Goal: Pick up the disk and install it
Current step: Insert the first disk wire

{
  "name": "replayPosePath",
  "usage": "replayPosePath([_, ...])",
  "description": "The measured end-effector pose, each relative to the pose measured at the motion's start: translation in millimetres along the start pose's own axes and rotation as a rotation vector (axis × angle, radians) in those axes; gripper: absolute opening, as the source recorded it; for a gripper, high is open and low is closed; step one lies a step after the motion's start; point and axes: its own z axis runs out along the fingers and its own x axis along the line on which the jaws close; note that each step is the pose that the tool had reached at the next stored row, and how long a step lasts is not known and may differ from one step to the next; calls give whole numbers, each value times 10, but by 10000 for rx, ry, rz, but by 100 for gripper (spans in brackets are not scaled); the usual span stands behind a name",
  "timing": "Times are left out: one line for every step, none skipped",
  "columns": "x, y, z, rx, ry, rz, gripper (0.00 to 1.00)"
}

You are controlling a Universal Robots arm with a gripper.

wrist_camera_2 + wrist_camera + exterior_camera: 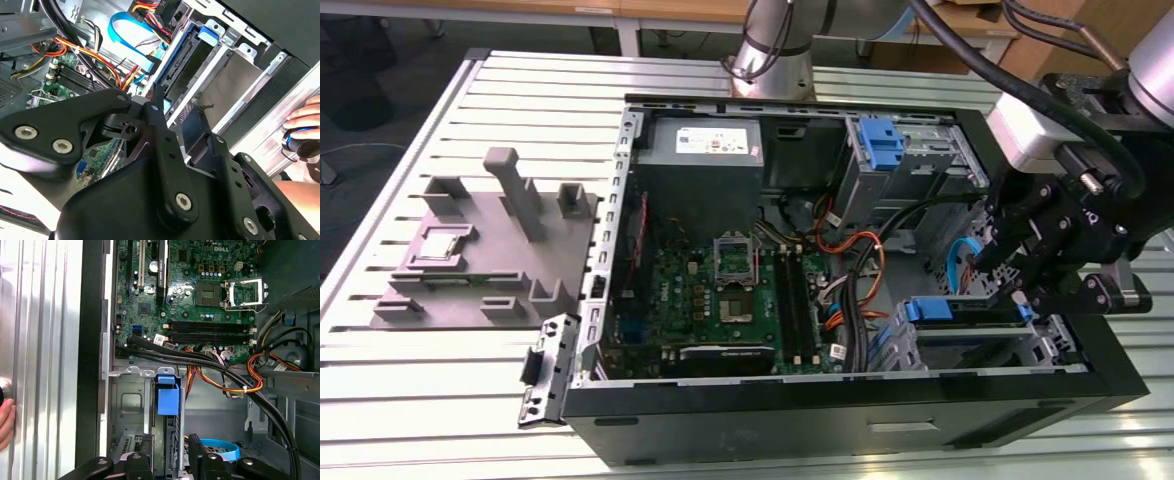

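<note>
The disk (941,310) stands on edge in the drive bay at the corner of the open computer case (854,410) on the exterior view's right. Its blue carrier tab (167,400) sticks out of the bay, and its blue rail and connector edge (187,55) show in the second wrist view. My black gripper (1017,295) hangs directly over the end of the disk away from the tab. In both wrist views the gripper (169,462) (185,120) straddles that end of the disk. Contact with the disk is hidden.
Black, orange and blue cables (235,375) run beside the bay over the motherboard (720,290). A grey power-supply box (707,145) and a bare blue bracket (881,140) sit at the case's far side. A grey fixture (480,240) stands on the slatted table (427,400). A person's hand (305,120) rests outside the case.
</note>
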Motion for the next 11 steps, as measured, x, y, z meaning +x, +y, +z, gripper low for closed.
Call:
replayPosePath([-1,0,1,0,-5,0,42])
replayPosePath([-6,0,1,1,-10,0,42])
replayPosePath([-13,0,1,1,-13,-1,42])
replayPosePath([-22,0,2,1,-18,0,42])
replayPosePath([-32,-1,4,0,-22,0,42])
replayPosePath([-43,-1,5,0,-25,-1,42])
replayPosePath([-55,-1,7,1,-28,-1,42])
replayPosePath([-70,-1,9,0,-32,-1,42])
replayPosePath([-85,-1,11,0,-34,-1,42])
replayPosePath([-102,-2,14,1,-37,-1,42])
replayPosePath([-120,-2,16,1,-38,-1,42])
